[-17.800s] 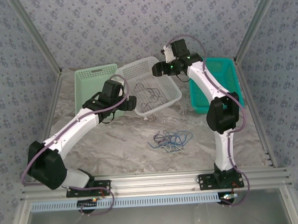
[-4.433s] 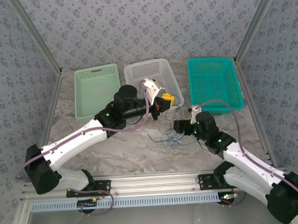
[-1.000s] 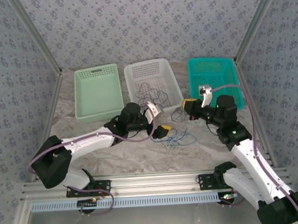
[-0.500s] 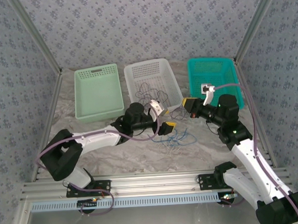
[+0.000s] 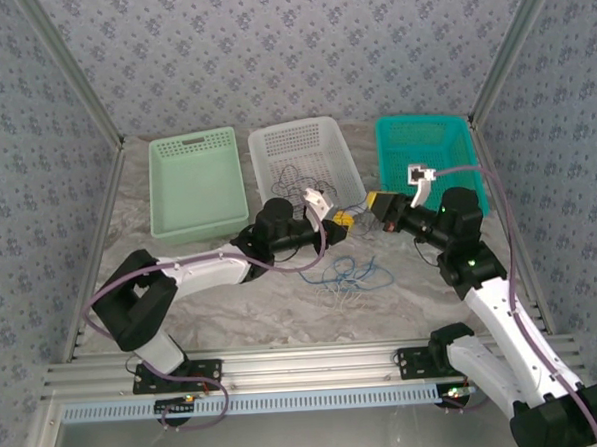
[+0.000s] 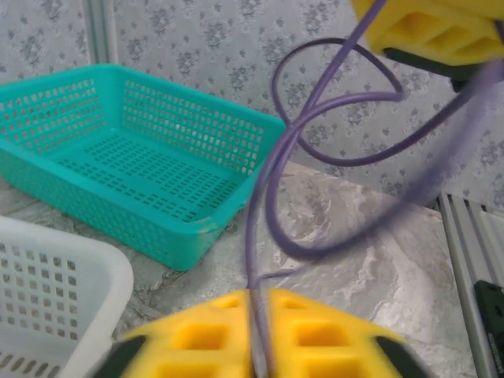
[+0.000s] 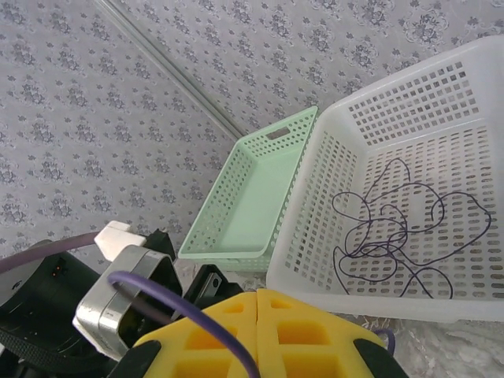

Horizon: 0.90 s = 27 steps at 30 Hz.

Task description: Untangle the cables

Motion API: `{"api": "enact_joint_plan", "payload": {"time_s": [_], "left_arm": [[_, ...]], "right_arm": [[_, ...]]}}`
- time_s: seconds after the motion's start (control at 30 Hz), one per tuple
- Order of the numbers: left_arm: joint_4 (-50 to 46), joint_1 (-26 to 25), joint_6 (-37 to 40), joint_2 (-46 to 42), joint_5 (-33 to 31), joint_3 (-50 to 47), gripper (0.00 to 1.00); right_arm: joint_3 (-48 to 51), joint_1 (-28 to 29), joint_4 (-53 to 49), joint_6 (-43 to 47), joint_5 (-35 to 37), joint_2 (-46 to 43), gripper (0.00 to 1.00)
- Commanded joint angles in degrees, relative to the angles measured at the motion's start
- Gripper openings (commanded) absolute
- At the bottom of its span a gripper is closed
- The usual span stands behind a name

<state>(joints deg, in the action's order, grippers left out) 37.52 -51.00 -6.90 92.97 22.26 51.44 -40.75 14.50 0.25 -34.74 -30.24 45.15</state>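
Observation:
My left gripper (image 5: 344, 219) and right gripper (image 5: 376, 203) meet nose to nose just in front of the white basket (image 5: 293, 127). In the left wrist view the left gripper (image 6: 257, 295) is shut on a thin dark purple cable (image 6: 272, 181), which rises in a loop to the right gripper's yellow fingers (image 6: 425, 27). The right gripper (image 7: 257, 295) is shut too, with that cable (image 7: 181, 303) running across one finger into the seam. A blue tangle of cables (image 5: 346, 274) lies on the table below both grippers. Another dark cable (image 5: 304, 178) (image 7: 394, 228) curls inside the white basket.
A pale green basket (image 5: 192, 139) (image 7: 260, 197) stands left of the white basket (image 7: 315, 228), and a teal basket (image 5: 423, 120) (image 6: 157, 157) stands to its right. The white basket's corner (image 6: 47, 276) shows at the lower left of the left wrist view. Aluminium frame posts stand at both sides.
My left gripper has risen from the blue tangle and moved up and right, close to the right gripper. The right gripper has risen too.

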Motion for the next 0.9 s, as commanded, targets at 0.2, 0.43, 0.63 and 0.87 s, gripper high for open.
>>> {"api": "enact_joint_plan", "payload": {"time_s": [0.2,0.43,0.63,0.87], "left_arm": [[-10.9,0.9,5.5,-6.1,-6.2,1.5,0.0],[-21.2,1.0,8.8,-7.6,-7.2,3.1,0.0],[-22.1,1.0,9.3,-8.2,-8.4,2.5,0.0],[-22.4,0.9,9.8,-8.3,-9.8,3.1,0.0]], "right_arm": [[-1.3,-6.7,-14.2,0.9,0.1,-0.5,0.0],[-0.1,-15.1,-14.7,-8.5,-7.8,6.2,0.02],[0.9,-15.5,-9.0,-13.8,-17.5,12.0,0.03],[-1.2,-14.2,-16.1,-5.0,-20.9,13.7,0.41]]}}
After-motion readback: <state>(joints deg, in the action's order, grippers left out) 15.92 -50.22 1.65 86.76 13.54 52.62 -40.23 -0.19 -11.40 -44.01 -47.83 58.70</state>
